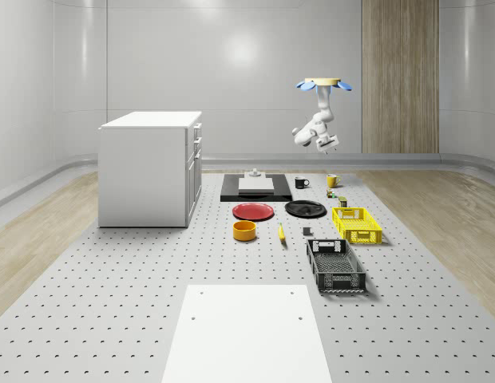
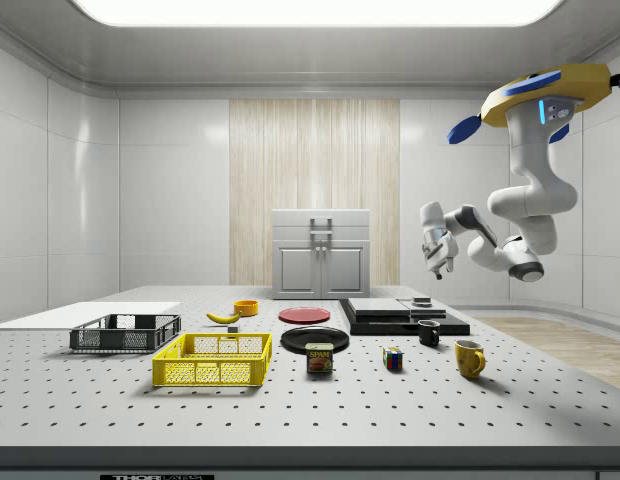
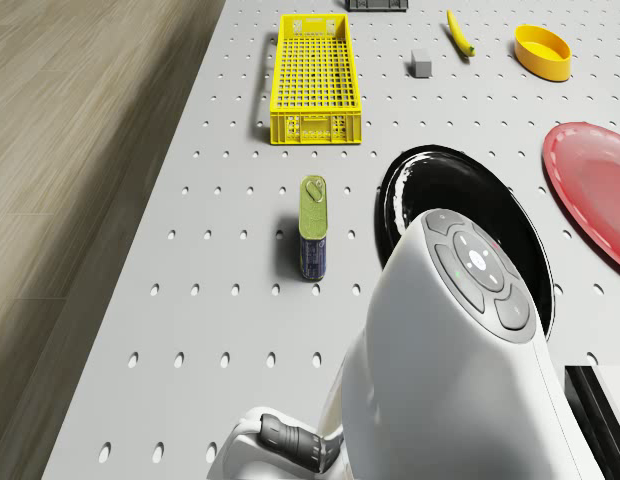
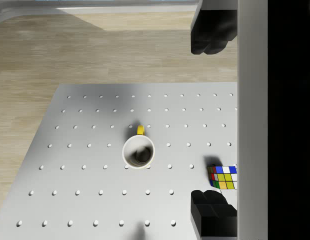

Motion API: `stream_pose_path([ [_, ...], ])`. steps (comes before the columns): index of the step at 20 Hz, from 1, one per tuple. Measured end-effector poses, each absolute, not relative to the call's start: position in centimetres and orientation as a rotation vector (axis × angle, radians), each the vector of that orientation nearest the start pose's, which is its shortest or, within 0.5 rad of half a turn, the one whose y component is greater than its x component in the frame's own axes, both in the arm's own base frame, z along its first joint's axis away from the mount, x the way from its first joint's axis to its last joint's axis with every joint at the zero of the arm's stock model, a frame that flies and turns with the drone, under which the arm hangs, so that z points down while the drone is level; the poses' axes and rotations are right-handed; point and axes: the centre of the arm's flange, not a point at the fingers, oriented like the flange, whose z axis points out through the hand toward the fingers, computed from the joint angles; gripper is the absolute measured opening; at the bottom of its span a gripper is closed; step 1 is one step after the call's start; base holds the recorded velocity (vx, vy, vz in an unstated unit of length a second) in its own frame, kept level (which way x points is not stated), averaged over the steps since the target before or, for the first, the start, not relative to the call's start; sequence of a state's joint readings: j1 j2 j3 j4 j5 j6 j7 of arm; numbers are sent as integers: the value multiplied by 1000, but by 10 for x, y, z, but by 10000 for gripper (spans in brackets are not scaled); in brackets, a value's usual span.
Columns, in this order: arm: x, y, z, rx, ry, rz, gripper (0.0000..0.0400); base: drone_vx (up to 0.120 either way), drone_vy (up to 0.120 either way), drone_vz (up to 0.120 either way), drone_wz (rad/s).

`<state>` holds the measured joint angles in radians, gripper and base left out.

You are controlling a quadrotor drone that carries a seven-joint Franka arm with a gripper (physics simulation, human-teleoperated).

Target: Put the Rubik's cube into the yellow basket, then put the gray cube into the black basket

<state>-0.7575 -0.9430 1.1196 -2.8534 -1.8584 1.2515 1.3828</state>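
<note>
Drone hovers above the table's far end, both cubes still unmoved.
The gripper, fingers spread and empty, hangs high over the Rubik's cube beside a yellow mug; the gray cube sits near the yellow basket; the black basket holds nothing.

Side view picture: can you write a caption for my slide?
Drone hovering high above the table's right end, its gripper open in mid-air, well above the Rubik's cube and yellow mug.
</note>
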Motion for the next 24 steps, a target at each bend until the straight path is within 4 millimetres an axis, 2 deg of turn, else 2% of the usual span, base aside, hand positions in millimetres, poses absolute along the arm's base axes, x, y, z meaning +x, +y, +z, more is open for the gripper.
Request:
stream_pose_path([
  [4, 307, 16, 493, 153, -71, 786, 400, 120, -80, -120, 0],
  [8, 307, 8, 491, 74, -36, 785, 400, 120, -70, -120, 0],
  [21, 307, 1, 491, 8, -5, 784, 400, 120, 0, -120, 0],
  [24, 307, 0, 491, 5, -4, 784, 400, 0, 0, -120, 0],
])
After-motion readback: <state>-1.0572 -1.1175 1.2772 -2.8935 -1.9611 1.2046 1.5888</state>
